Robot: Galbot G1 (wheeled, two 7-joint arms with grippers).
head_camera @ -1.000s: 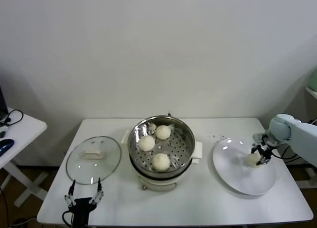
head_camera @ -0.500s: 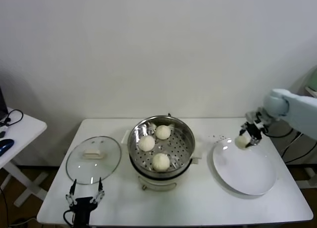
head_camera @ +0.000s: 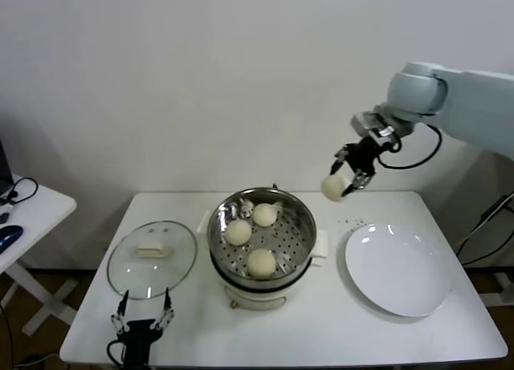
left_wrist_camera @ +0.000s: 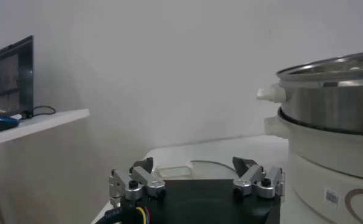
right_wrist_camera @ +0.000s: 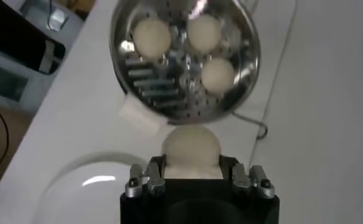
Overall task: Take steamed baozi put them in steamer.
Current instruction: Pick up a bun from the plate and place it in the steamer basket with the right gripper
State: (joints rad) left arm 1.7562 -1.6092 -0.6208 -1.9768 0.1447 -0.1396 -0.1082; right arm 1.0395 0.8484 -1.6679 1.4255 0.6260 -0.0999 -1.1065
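My right gripper (head_camera: pixel 347 180) is shut on a cream-white baozi (head_camera: pixel 333 187) and holds it in the air, to the right of and above the steel steamer (head_camera: pixel 299 213). In the right wrist view the held baozi (right_wrist_camera: pixel 191 148) sits between the fingers, with the steamer (right_wrist_camera: pixel 248 67) beyond it. Three baozi lie in the steamer basket: one at the left (head_camera: pixel 238 233), one at the back (head_camera: pixel 264 214), one at the front (head_camera: pixel 261 262). My left gripper (head_camera: pixel 143 319) is open and parked low at the table's front left, below the glass lid.
A round glass lid (head_camera: pixel 152 259) lies flat left of the steamer. A flat white plate (head_camera: pixel 397 272), now bare, lies to the right. A side table (head_camera: pixel 24 217) with cables stands at far left. The steamer wall (left_wrist_camera: pixel 333 103) looms close in the left wrist view.
My right gripper has lifted the baozi off the white plate and carried it up and left toward the steamer. The left arm has stayed put.
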